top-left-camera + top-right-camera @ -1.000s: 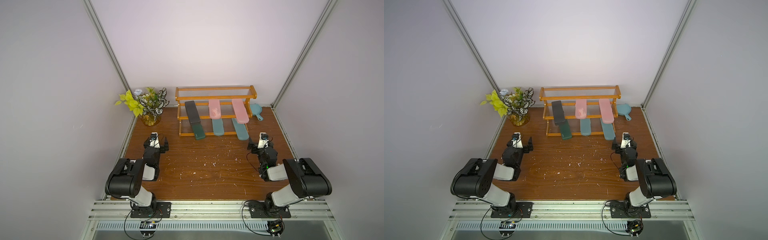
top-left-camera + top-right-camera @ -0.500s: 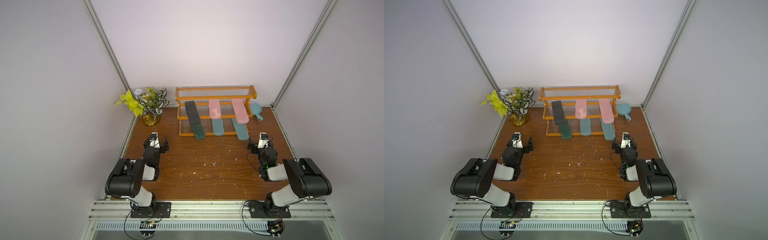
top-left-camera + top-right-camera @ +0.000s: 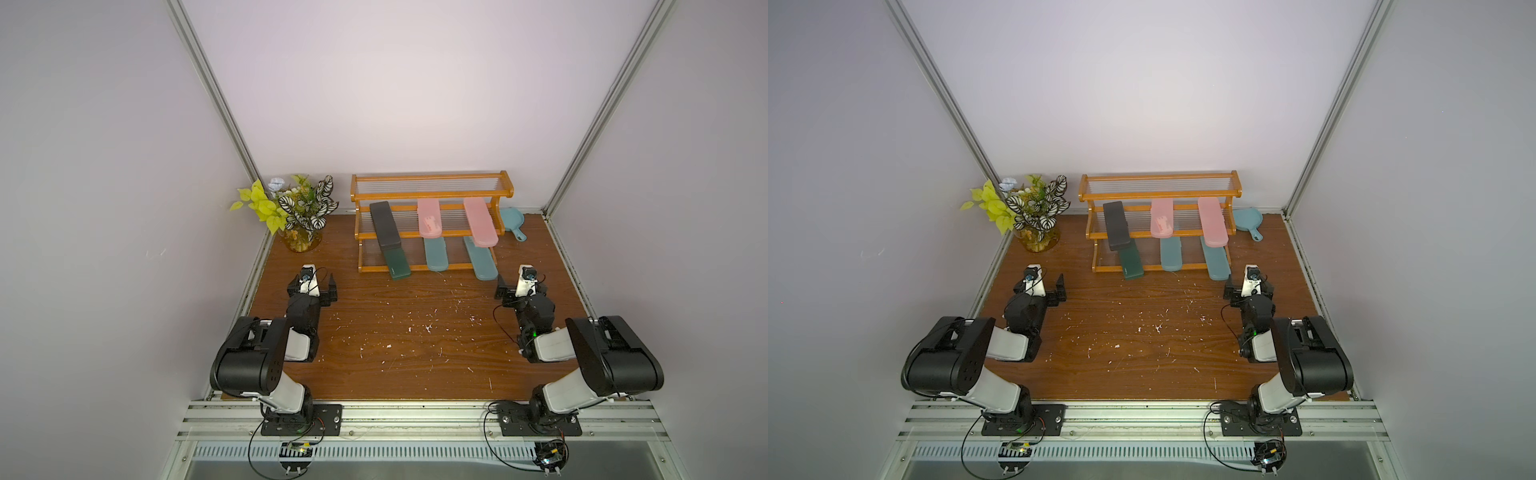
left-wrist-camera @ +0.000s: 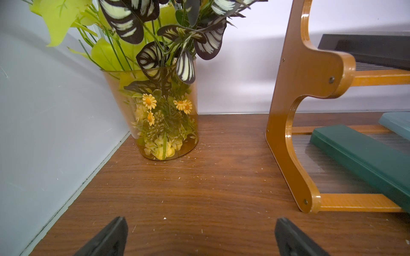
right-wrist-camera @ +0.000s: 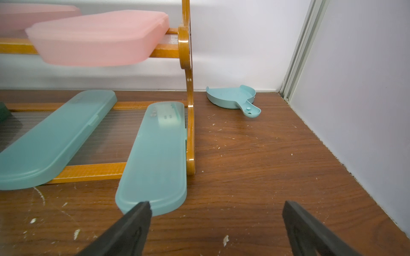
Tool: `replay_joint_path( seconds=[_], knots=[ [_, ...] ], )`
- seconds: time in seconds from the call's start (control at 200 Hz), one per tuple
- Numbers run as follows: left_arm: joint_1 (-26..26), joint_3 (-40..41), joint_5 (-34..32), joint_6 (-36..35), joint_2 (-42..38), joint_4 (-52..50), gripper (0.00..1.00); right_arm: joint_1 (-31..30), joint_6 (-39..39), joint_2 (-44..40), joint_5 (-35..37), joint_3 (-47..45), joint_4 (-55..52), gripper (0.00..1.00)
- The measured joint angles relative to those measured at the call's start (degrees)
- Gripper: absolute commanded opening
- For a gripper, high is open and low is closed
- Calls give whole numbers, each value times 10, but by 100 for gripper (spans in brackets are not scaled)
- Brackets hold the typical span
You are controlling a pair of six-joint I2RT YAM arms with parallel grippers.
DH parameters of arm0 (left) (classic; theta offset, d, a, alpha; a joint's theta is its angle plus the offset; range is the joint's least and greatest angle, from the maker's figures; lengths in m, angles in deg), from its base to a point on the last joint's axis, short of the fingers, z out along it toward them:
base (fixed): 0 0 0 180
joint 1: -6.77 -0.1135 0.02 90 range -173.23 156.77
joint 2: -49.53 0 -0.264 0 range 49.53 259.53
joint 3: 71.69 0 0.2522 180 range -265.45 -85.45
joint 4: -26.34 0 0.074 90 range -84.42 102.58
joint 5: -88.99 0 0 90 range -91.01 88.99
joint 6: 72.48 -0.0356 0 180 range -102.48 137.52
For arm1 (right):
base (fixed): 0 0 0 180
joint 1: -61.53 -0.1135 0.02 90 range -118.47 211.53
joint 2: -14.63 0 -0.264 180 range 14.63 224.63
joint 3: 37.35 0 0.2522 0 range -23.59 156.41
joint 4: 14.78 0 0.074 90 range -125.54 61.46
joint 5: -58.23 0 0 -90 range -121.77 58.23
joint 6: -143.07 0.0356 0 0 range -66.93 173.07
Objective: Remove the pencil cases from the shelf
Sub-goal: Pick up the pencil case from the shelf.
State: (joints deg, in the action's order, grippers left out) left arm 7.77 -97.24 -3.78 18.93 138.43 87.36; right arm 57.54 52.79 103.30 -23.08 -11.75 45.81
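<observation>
**A:** Where are the cases?

**B:** All six are on the shelf [image 3: 432, 192] at the back of the table [image 3: 415, 340]. The middle tier has the black case [image 3: 385, 224], the inner pink case [image 3: 429, 218] and the outer pink case [image 3: 481, 222]. On the bottom tier, the green case [image 3: 397, 262] is partly tucked under the black one. Beside it lie the inner teal case [image 3: 435, 255] and the outer teal case [image 3: 481, 259]. The top tier holds nothing.

**A:** And the arms?

**B:** Both are low over the table, short of the shelf. The left gripper [image 4: 200, 223] is spread wide and empty, facing the gap between the vase [image 4: 164, 124] and the shelf's side. The right gripper [image 5: 216, 206] is also spread wide and empty. One of its fingertips is just beside the outer teal case's front end.

**A:** How will they handle?

**B:** They look like hard plastic shells, so probably light and stiff. The smooth lids could slip in a loose pinch. They lie flat, so a grip from above on the broad face won't work.

**A:** So where should it take hold?

**B:** Across the narrow width, by the long edges, near the front end. Every case sticks out past its rail there, which leaves room for the fingers. The outer teal case juts out furthest and is closest, so I'd start with it. I'd slide it forward before lifting, because the outer pink case overhangs its back. The pan [image 5: 233, 99] beside the shelf isn't part of the job.
</observation>
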Motion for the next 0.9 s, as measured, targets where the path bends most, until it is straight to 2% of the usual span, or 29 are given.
replay_joint_path(
  seconds=[0.48,0.671,0.901],
  knots=[
    [0,0,0,0,0,0,98,0,0,-10,0,0,-15,99],
    [0,16,0,0,-41,-2,98,0,17,-103,0,29,-135,99],
    [0,33,-2,6,-184,-54,98,0,73,-214,-24,104,-344,99]
  ],
)
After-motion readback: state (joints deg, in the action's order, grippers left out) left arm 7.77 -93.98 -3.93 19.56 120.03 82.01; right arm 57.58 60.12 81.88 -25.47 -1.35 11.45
